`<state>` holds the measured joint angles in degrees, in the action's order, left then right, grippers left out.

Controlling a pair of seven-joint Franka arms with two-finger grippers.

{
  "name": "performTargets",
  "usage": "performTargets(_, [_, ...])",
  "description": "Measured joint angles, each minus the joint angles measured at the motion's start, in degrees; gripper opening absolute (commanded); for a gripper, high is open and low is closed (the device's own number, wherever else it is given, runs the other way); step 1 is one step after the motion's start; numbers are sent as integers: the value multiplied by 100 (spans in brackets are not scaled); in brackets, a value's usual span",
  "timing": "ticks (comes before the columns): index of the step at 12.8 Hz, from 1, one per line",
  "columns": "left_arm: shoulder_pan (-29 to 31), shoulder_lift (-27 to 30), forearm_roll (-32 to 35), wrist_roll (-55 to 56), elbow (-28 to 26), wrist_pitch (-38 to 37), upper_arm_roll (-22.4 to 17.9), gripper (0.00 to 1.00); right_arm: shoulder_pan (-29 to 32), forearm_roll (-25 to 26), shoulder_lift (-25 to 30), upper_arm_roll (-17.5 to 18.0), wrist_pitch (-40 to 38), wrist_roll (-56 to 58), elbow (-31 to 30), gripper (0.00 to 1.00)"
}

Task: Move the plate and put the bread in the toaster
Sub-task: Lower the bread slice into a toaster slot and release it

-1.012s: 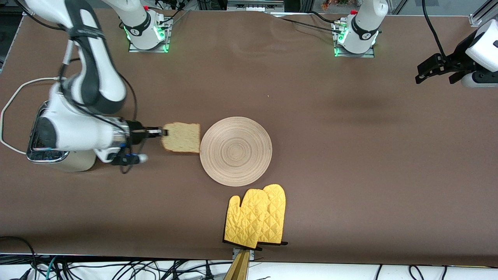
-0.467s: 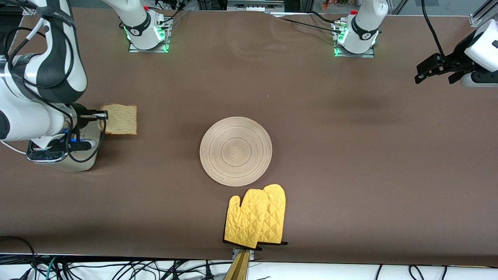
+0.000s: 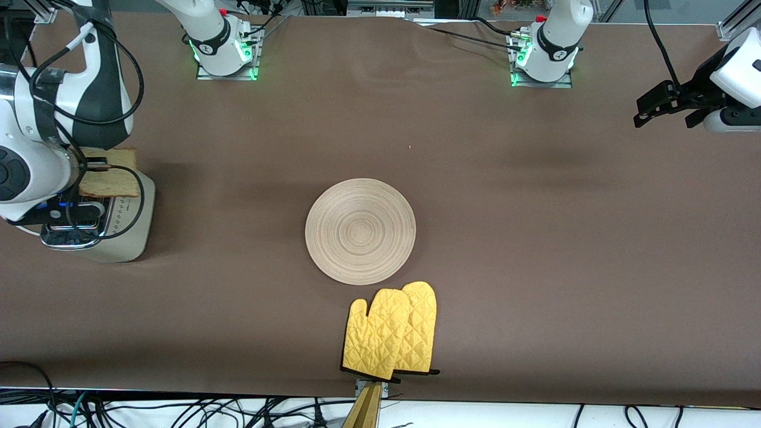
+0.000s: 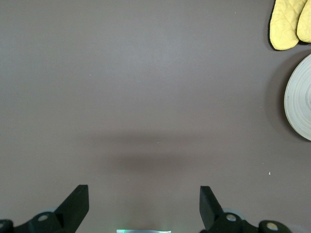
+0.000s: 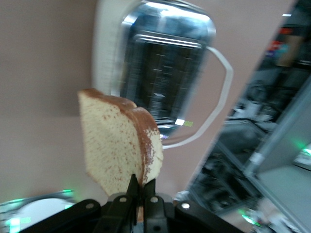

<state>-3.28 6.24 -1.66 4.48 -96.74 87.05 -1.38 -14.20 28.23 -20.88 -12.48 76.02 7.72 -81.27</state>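
I see right gripper (image 5: 141, 191) clenched on bread slice (image 5: 119, 148) over toaster (image 3: 113, 226); left gripper (image 4: 144, 206) released, waiting above bare table (image 3: 535, 238).

bread (image 3: 110, 181) over toaster (image 3: 122, 229) at right arm's end; plate (image 3: 360, 231) mid-table, oven mitts (image 3: 391, 331) just nearer the camera.

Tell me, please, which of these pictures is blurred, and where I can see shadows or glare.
Right wrist view: motion blur smears the toaster and the background, its chrome top shows glare, and the bread in the right gripper is soft-edged. Left wrist view: sharp, with a faint dark shadow on the table ahead of the open left gripper. Front view: sharp and evenly lit.
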Motion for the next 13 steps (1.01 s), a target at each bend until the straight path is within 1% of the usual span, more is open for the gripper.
performTargets(1, [-1,0,0,0,0,0,1,100,60,230,-16,-7,67,30,0,0])
performTargets(3, [-10,-1,0,0,1,0,4,100,153,527,-103,-28,290,31,-3,0])
performTargets(5, [-20,-1,0,0,3,0,7,100,289,544,-282,-115,580,31,-5,0])
performTargets(7, [-26,-1,0,0,3,0,8,100,430,524,-475,-126,741,31,-7,0])
performTargets(13, [-26,-2,0,0,6,0,8,100,414,485,-706,-112,964,19,-6,0])
